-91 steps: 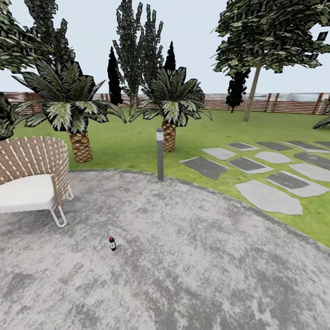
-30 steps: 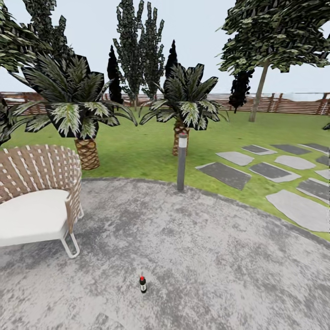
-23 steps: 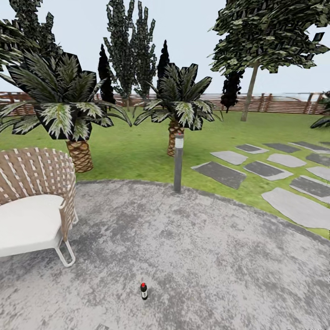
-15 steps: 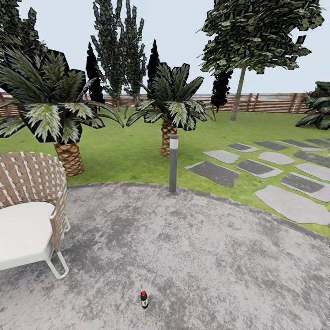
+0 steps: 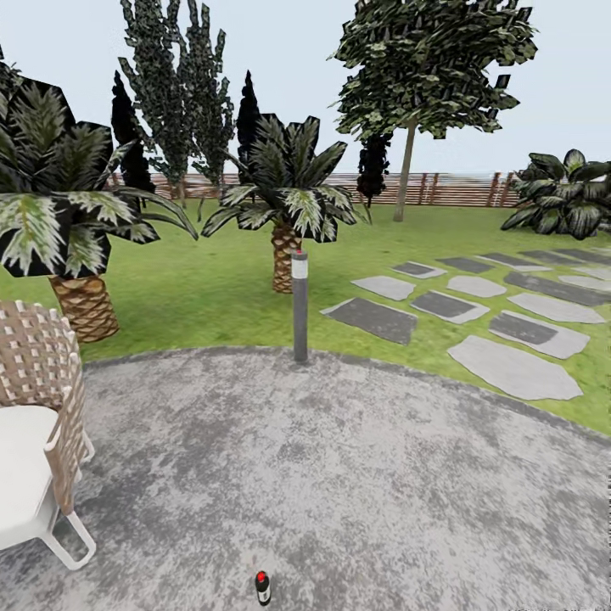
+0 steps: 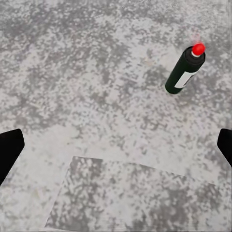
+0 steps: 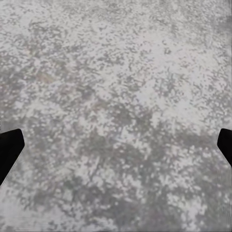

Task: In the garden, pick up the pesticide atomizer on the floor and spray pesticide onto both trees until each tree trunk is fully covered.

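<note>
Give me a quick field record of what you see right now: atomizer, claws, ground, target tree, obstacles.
atomizer: dark bottle with red cap, upright on grey paving, ungrasped
left claw: open, fingertips wide apart, bottle ahead, off to one side
right claw: open, over bare paving
ground: mottled grey paved circle, lawn beyond
tree: short palm trunk near the paving
obstacles: bollard light, wicker chair
</note>
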You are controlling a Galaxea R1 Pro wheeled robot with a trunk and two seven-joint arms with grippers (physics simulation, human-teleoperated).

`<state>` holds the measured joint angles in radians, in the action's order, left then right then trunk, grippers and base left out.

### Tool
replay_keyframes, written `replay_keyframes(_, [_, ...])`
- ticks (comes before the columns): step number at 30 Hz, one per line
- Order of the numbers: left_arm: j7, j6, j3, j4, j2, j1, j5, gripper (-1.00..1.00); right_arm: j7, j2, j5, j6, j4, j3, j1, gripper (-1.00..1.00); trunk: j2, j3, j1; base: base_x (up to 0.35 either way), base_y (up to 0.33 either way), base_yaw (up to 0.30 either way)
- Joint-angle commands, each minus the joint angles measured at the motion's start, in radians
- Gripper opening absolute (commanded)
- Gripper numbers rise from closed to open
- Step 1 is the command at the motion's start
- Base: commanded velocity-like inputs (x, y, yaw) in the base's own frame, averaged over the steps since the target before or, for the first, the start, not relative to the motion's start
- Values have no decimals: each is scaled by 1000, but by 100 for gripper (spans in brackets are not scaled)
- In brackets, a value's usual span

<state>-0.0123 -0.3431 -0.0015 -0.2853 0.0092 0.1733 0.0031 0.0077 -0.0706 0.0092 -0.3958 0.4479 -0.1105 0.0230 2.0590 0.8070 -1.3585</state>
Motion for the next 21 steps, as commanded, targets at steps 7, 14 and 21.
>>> replay_keyframes(7, [0,0,0,0,0,0,0,100,0,0,0,0,0,0,0,100,0,0,0,140,262,-256])
replay_keyframes(14, [0,0,0,0,0,0,0,100,1,0,-1,-2,0,0,0,100,0,0,0,31,300,-164])
replay_keyframes(21, [0,1,0,0,0,0,0,100,2,0,-3,-5,2,-1,0,100,0,-1,0,0,305,-64])
